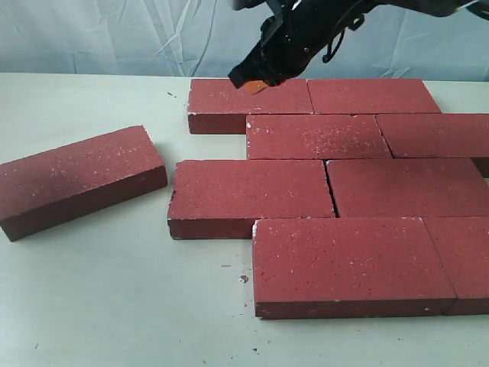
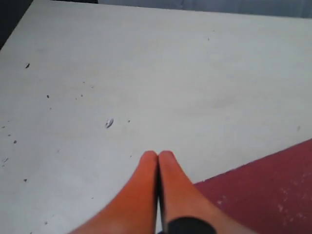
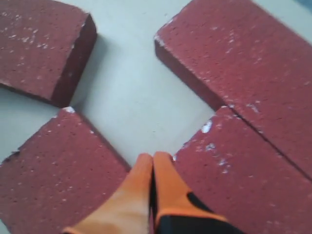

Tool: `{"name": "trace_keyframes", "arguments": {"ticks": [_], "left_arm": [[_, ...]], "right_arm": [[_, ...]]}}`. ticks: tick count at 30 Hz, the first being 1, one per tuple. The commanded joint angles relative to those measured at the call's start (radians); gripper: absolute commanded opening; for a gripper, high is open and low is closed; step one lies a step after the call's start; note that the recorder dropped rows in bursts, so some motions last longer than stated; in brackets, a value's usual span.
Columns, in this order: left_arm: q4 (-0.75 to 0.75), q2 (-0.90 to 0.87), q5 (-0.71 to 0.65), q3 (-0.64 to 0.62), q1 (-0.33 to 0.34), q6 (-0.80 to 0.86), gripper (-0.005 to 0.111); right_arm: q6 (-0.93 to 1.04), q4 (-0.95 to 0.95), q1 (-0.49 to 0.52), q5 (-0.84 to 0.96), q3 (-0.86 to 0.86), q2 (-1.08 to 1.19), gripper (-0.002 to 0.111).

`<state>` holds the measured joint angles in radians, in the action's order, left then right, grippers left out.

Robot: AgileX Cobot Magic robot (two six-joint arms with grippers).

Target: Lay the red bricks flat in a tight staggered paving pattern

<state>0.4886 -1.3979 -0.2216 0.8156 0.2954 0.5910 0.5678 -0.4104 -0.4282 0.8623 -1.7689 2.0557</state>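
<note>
Dark-red bricks lie flat in front of you on the pale table. Eight of them are set in four rows of two, each row offset sideways from the next, with edges touching or nearly so. A thin dark seam shows between the two in the third row. The ninth, a loose brick, sits apart to the left of the pattern, turned at an angle, with bare table between it and the rows. Your right gripper has its orange fingers pressed together with nothing between them. Its wrist view looks down on a bare patch of table ringed by brick corners with white chipped edges. In the exterior view a black arm reaches in from the top right, its orange tip over the leftmost brick of the back row; it does not touch it. Your left gripper is likewise closed and empty, pointing over bare table, with one brick corner just beside it.
</note>
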Motion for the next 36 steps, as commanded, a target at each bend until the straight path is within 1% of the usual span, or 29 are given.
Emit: {"name": "trace_keyframes", "arguments": {"ticks": [1, 3, 6, 8, 10, 12, 13, 15, 18, 20, 21, 28, 30, 34, 36], "left_arm": [[-0.059, -0.034, 0.029, -0.067, 0.044, 0.014, 0.000], [-0.060, -0.069, 0.012, -0.094, 0.079, 0.012, 0.000], [-0.058, -0.119, -0.064, -0.100, 0.130, 0.012, 0.000], [-0.054, -0.149, -0.101, -0.100, 0.137, 0.021, 0.000], [-0.049, -0.175, -0.108, -0.100, 0.139, 0.043, 0.000], [-0.010, -0.200, -0.102, -0.100, 0.139, 0.073, 0.000], [0.023, -0.215, -0.099, -0.100, 0.139, 0.097, 0.000], [0.110, -0.253, -0.108, -0.093, 0.139, 0.197, 0.000], [0.257, -0.316, -0.177, -0.069, 0.139, 0.380, 0.000], [0.345, -0.346, -0.219, -0.054, 0.139, 0.449, 0.000], [0.361, -0.358, -0.232, -0.049, 0.139, 0.475, 0.000], [0.395, -0.383, -0.252, -0.029, 0.139, 0.497, 0.000], [0.436, -0.383, -0.252, -0.027, 0.139, 0.534, 0.000], [0.604, -0.390, -0.278, -0.027, 0.139, 0.705, 0.000], [0.682, -0.404, -0.321, -0.027, 0.139, 0.786, 0.000]], "right_arm": [[0.027, -0.087, -0.013, 0.032, -0.080, 0.075, -0.001], [0.029, -0.034, -0.035, 0.048, -0.130, 0.111, -0.001], [-0.003, 0.010, -0.074, 0.051, -0.223, 0.186, -0.001], [-0.021, 0.010, -0.095, 0.048, -0.292, 0.242, -0.001], [-0.023, 0.010, -0.121, 0.055, -0.351, 0.291, -0.001], [-0.023, 0.029, -0.144, 0.055, -0.410, 0.339, -0.001], [-0.034, 0.044, -0.155, 0.053, -0.439, 0.365, -0.001], [-0.049, 0.076, -0.176, 0.044, -0.492, 0.414, -0.001], [-0.093, 0.123, -0.194, 0.042, -0.555, 0.475, -0.001], [-0.103, 0.140, -0.201, 0.032, -0.582, 0.508, -0.001], [-0.112, 0.139, -0.201, 0.028, -0.592, 0.523, -0.001], [-0.121, 0.106, -0.205, 0.000, -0.610, 0.571, -0.001], [-0.121, 0.104, -0.211, 0.000, -0.610, 0.572, -0.001], [-0.121, 0.069, -0.230, 0.000, -0.610, 0.572, -0.001], [-0.121, 0.060, -0.238, -0.002, -0.610, 0.572, -0.001]]}}
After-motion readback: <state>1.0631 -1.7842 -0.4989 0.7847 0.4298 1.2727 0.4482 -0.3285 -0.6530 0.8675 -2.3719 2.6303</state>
